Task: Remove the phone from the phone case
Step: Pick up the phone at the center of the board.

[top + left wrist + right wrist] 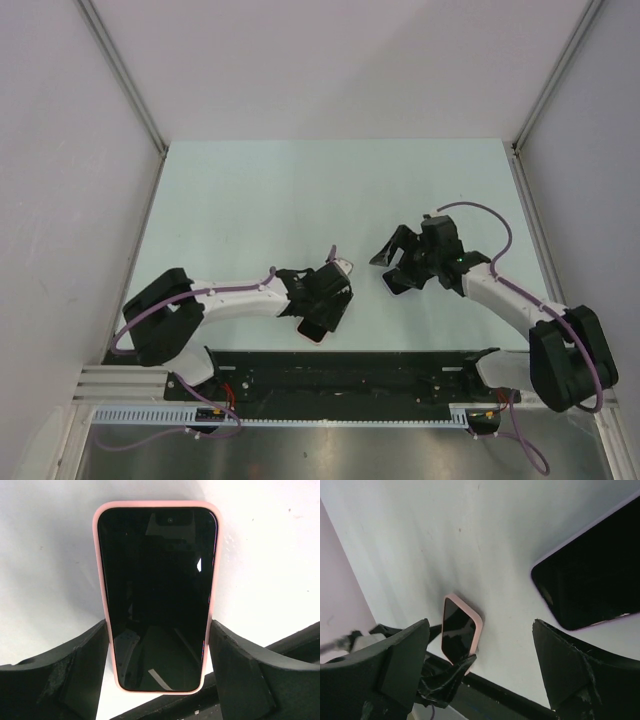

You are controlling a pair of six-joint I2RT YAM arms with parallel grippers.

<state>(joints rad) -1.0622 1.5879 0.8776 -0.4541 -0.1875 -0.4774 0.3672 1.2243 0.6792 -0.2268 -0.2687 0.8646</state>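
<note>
Item 1: left gripper (pixel 159 635), lower part of the left wrist view. Black, matte, wedge-shaped fingers (pixel 75 670). It is clenched on the phone case, one pad against each long side near the lower end.

Item 2: phone case (pixel 157 504), centre of the same view. Pale pink and soft-looking, probably silicone, with rounded corners and a thin raised lip round the screen. The phone (pixel 157 595) sits wholly inside it. Its face is glossy black glass showing reflections, with a small lens at the top edge. In the right wrist view the cased phone (pixel 460 632) stands tilted above the table (pixel 300 190), which is pale and matte with faint specks.

Step in hand, as judged: set the cased phone down while the other arm goes for the slab.
- The clamp belongs low on the sides, leaving both top corners free.
- The fingers should open only once it lies flat, not press on the glass.
- The glass looks slick.

Item 3: right gripper (pixel 480 650), right of centre in the overhead view. It is released, with its fingers wide apart and nothing between them, and it is near the cased phone but not touching it.

Item 4: slab (pixel 590 575), upper right of the right wrist view. Dark and glossy with a pale rim, lying flat. It looks like another handset.
</note>
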